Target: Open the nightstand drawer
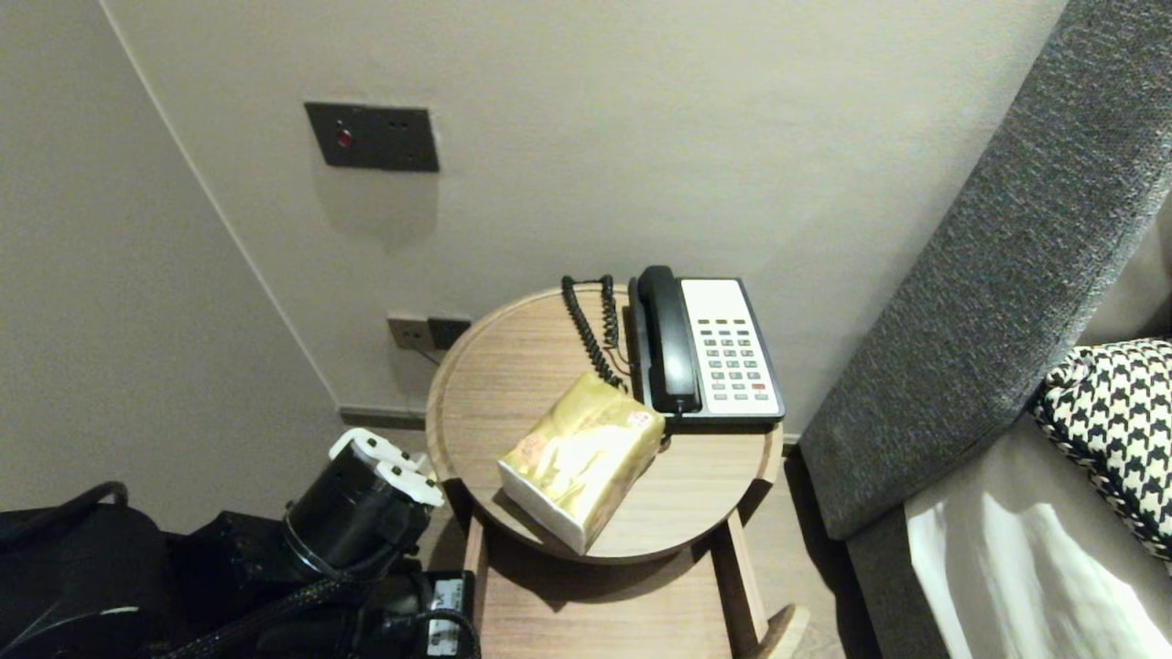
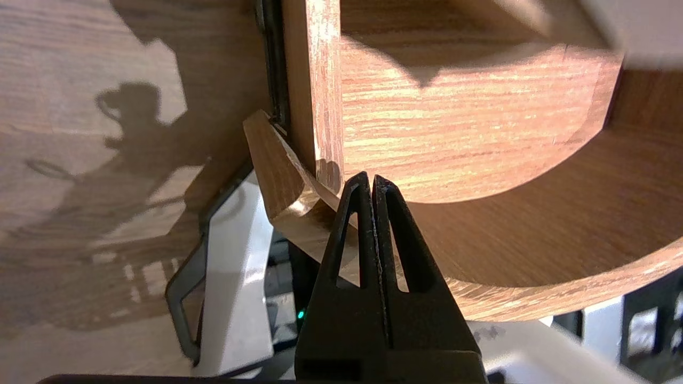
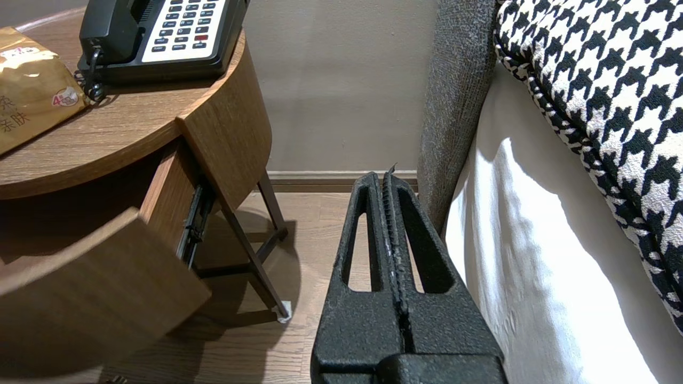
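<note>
A round wooden bedside table [image 1: 439,403] has its drawer [image 1: 595,613] pulled out below the top. My left arm [image 1: 357,513] sits low at the table's left front. In its wrist view the left gripper [image 2: 372,178] is shut and holds nothing, its tips just over the drawer's front corner [image 2: 283,181], beside the drawer's side board [image 2: 312,80]. What shows of the drawer floor [image 2: 453,122] is bare. My right gripper [image 3: 388,178] is shut and holds nothing, hanging over the floor between the table [image 3: 229,117] and the bed. It does not show in the head view.
On the tabletop lie a gold tissue pack [image 1: 581,458] and a black and white phone [image 1: 705,352] with a coiled cord. A grey upholstered headboard [image 1: 989,275], white bedding [image 3: 533,240] and a houndstooth pillow [image 1: 1112,430] stand at the right. The wall is close behind.
</note>
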